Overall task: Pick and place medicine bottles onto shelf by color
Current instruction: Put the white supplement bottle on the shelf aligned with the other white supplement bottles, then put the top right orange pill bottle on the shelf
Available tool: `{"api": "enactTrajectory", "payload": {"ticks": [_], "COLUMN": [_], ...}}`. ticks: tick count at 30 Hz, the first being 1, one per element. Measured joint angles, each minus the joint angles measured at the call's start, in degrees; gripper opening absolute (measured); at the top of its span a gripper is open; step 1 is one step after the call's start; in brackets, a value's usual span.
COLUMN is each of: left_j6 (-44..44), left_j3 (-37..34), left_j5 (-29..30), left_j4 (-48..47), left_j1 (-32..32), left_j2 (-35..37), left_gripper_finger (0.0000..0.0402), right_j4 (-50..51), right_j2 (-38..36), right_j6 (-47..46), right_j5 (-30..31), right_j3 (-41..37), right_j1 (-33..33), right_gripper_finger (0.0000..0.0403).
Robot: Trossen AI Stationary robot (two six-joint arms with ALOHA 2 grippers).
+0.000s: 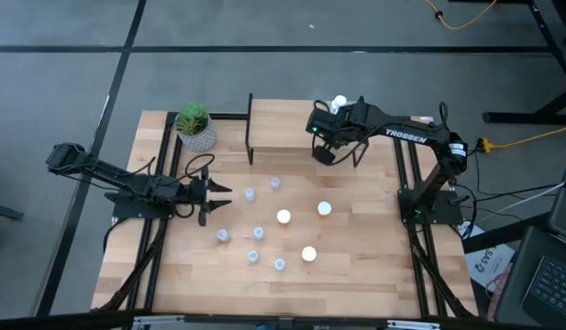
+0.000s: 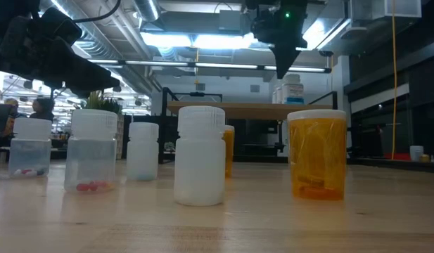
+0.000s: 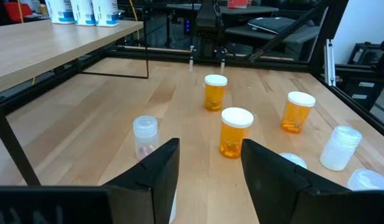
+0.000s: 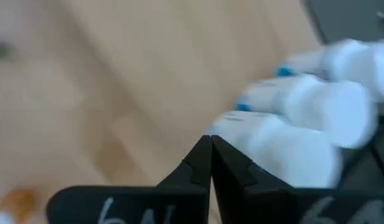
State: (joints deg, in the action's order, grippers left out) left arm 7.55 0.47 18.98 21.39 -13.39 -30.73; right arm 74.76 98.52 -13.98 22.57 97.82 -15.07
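Note:
The shelf point(image 1: 281, 124) stands at the table's far edge, with white bottles point(image 1: 338, 103) on its right end. These white bottles point(image 4: 304, 118) carry blue labels. My right gripper point(image 4: 209, 155) hangs shut above the shelf's right part point(image 1: 323, 152), close beside them, with nothing between its fingers. Orange bottles with white caps point(image 3: 235, 132) point(image 3: 215, 92) point(image 3: 297, 112) and several small clear bottles point(image 1: 258, 233) stand upright on the table's middle. My left gripper point(image 3: 207, 168) waits open and level at the table's left point(image 1: 218, 194), pointing toward them.
A green plant in a white pot point(image 1: 195, 126) stands left of the shelf. The shelf's thin black legs point(image 1: 250, 128) rise at its ends. In the low view, a pale bottle point(image 2: 200, 154) and an orange one point(image 2: 316, 153) stand nearest the table's front.

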Motion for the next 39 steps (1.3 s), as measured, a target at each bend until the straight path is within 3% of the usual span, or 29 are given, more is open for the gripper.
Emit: {"api": "enactTrajectory", "payload": {"ticks": [11,31,39], "left_j6": [-0.2,0.0,-0.1], "left_j3": [0.0,0.0,0.0], "left_j5": [0.0,0.0,0.0], "left_j4": [0.0,0.0,0.0], "left_j1": [0.0,0.0,0.0], "left_j2": [0.0,0.0,0.0], "left_gripper_finger": [0.0165,0.0165,0.0165], "right_j4": [-0.3,-14.4,-4.8], "right_j2": [0.0,0.0,0.0], "right_j6": [-3.2,-2.2,-8.5], "right_j5": [-7.2,-7.2,-7.9], "right_j3": [0.0,0.0,0.0], "right_j1": [7.3,16.9,21.2], "right_gripper_finger": [0.0012,0.0012,0.0012]}}
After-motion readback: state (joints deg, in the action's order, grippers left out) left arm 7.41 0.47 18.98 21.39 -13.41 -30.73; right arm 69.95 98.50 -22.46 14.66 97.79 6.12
